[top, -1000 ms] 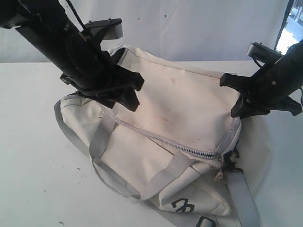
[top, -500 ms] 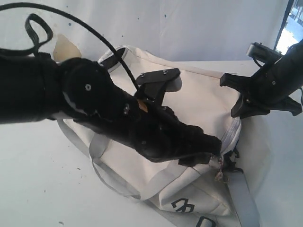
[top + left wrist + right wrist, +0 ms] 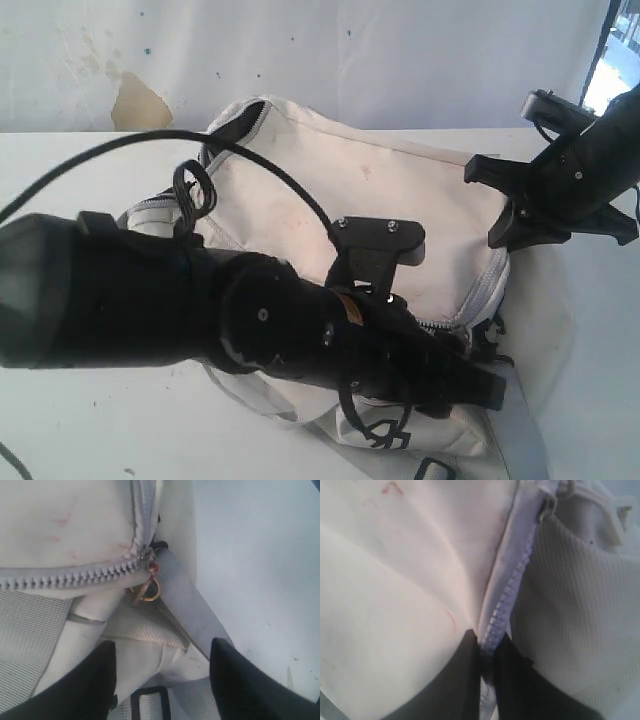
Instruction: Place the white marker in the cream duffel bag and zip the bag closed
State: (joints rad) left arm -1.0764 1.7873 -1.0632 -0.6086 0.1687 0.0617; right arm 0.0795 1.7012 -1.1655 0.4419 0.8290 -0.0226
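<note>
Here the left gripper (image 3: pixel 162 647) hangs, jaws apart, just short of the brass-ringed zip pull (image 3: pixel 146 587) on the cream duffel bag (image 3: pixel 400 200), soft and faintly red-stained; beyond, the right gripper (image 3: pixel 487 639) pinches its grey zip edge (image 3: pixel 506 602)

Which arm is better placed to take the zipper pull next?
Left. The left gripper is open, with the pull just ahead of its gap. The right gripper is shut on the bag at its zipper edge, so it is busy.
</note>
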